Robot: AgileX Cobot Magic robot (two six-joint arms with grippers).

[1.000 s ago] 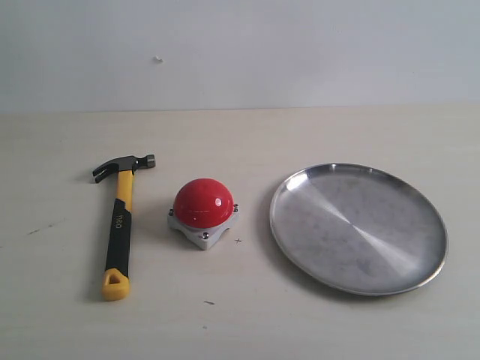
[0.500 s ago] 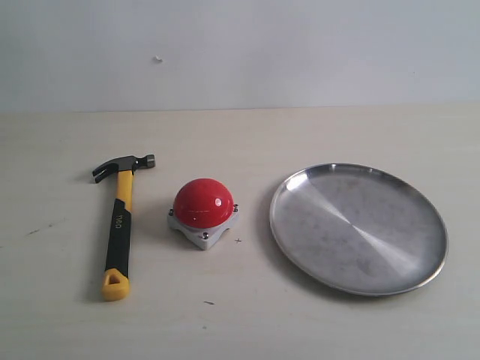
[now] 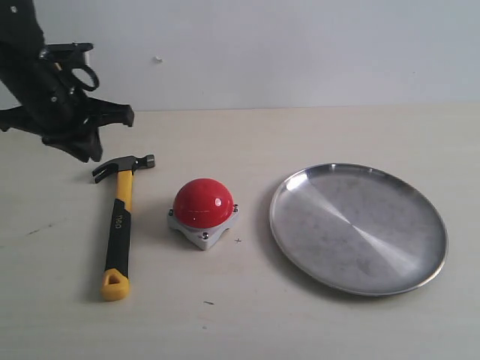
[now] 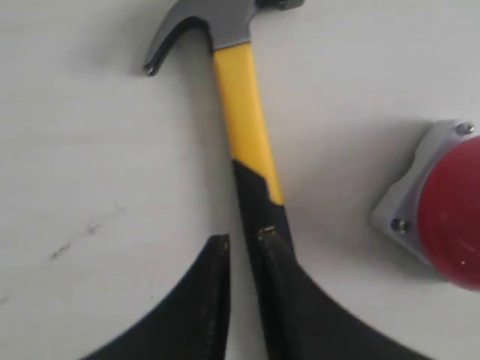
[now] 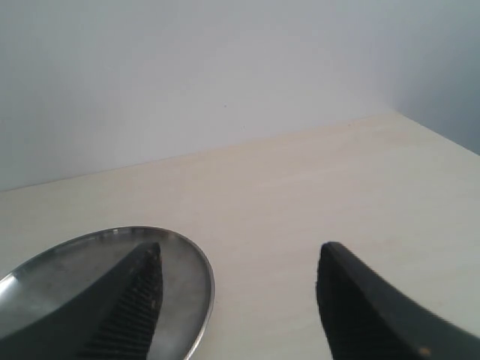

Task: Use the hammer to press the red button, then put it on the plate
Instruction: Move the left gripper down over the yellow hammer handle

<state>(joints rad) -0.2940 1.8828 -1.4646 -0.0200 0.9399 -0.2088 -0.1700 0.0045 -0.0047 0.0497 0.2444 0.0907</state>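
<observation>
Only the exterior view shows the whole layout: the hammer [image 3: 119, 225] lies at nine o'clock of the red button [image 3: 203, 202], the plate [image 3: 358, 227] at three o'clock. The left gripper [image 3: 71, 127] hangs near the hammer's head at eleven o'clock. Its wrist view shows the fingertips [image 4: 217, 247] nearly together, gripping nothing, while the right gripper [image 5: 236, 259] gapes wide and empty by the plate's rim.

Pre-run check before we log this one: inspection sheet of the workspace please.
Surface: pale table, a few small dark specks.
Hammer: flat on the table, left of the button, not gripped.
Button: between hammer and plate, untouched.
Plate: on the right, nothing on it.
Clutter: nothing seen.
Left hand: above the hammer handle, fingers nearly together, holding nothing.
Right hand: open, near the plate's edge in its wrist view; not in the exterior view.
Cables: a loop on the left arm.
Surroundings: plain light wall.
</observation>
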